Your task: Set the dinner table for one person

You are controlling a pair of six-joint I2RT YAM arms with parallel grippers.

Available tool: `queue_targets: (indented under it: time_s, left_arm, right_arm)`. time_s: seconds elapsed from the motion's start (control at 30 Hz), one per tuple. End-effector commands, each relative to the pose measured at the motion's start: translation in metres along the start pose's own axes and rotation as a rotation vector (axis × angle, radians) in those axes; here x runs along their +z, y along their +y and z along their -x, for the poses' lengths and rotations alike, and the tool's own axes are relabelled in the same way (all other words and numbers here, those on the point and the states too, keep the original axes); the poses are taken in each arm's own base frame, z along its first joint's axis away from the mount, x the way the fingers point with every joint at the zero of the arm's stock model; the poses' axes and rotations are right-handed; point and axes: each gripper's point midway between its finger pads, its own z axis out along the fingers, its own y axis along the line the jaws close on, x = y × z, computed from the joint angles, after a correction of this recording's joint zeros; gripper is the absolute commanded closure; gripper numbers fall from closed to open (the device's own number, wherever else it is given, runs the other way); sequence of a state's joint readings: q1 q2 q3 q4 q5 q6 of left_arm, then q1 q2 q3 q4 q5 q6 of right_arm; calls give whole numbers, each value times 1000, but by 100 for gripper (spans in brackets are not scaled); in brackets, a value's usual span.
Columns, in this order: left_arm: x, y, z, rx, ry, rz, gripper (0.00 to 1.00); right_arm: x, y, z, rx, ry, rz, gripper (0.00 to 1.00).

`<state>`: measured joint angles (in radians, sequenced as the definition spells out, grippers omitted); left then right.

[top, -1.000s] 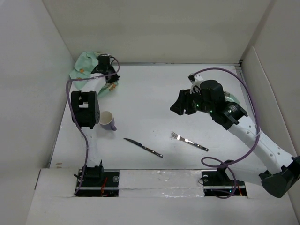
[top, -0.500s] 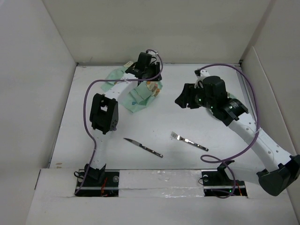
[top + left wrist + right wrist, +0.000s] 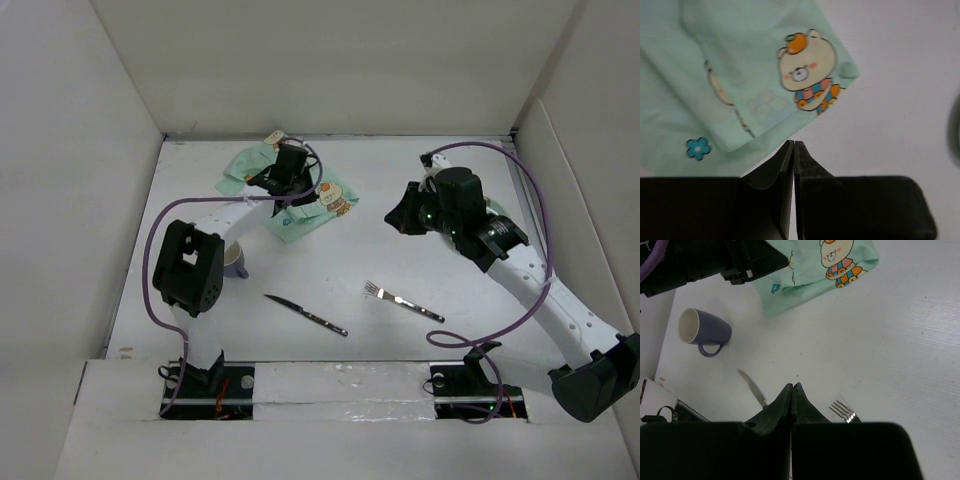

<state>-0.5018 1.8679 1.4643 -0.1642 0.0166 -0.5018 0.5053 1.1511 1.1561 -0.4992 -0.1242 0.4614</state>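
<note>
The dinner table [image 3: 330, 265] is the wide white surface. A mint-green placemat [image 3: 300, 220] with a bear print lies partly folded at its back, left of centre. My left gripper [image 3: 282, 180] hovers over it and is shut. In the left wrist view its tips [image 3: 794, 143] meet at the placemat's [image 3: 740, 75] near edge, with no cloth visible between them. My right gripper [image 3: 402, 215] is shut and empty above the bare table. Its tips [image 3: 792, 385] stand between a knife [image 3: 752, 390] and a fork [image 3: 842, 412].
A purple mug [image 3: 236, 260] stands upright beside the left arm's elbow, its white inside showing in the right wrist view [image 3: 705, 330]. The knife [image 3: 305, 314] and fork [image 3: 403, 300] lie near the front. White walls enclose the table on three sides.
The placemat has come from the back left corner toward the middle and lies flatter. My left gripper travelled with it, then drew back slightly. The right gripper has shut and shifted slightly right.
</note>
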Motion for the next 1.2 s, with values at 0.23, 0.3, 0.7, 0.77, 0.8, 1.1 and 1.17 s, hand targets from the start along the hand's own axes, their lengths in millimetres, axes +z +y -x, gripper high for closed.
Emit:
queue_targets:
  time_s: [0.23, 0.3, 0.7, 0.77, 0.8, 1.1, 1.17]
  left_arm:
    - [3, 20, 43, -191, -179, 43, 83]
    - [21, 28, 35, -200, -151, 86, 82]
    - [47, 66, -5, -227, -69, 241, 79]
    - [48, 69, -10, -236, -54, 253, 78]
    - [47, 70, -11, -237, -53, 254, 78]
    - [56, 76, -32, -247, -2, 264, 70]
    - [57, 78, -34, -250, 2, 270, 70]
  right_arm:
    - [-8, 11, -5, 3, -18, 61, 100]
    - [-10, 9, -7, 6, -17, 53, 100]
    - [-22, 3, -18, 15, -17, 13, 100]
    - [-23, 3, -18, 16, -16, 14, 99]
    - [-22, 3, -18, 16, -16, 14, 99]
    - [-18, 1, -22, 17, -6, 12, 97]
    - [-18, 2, -21, 19, -7, 12, 96]
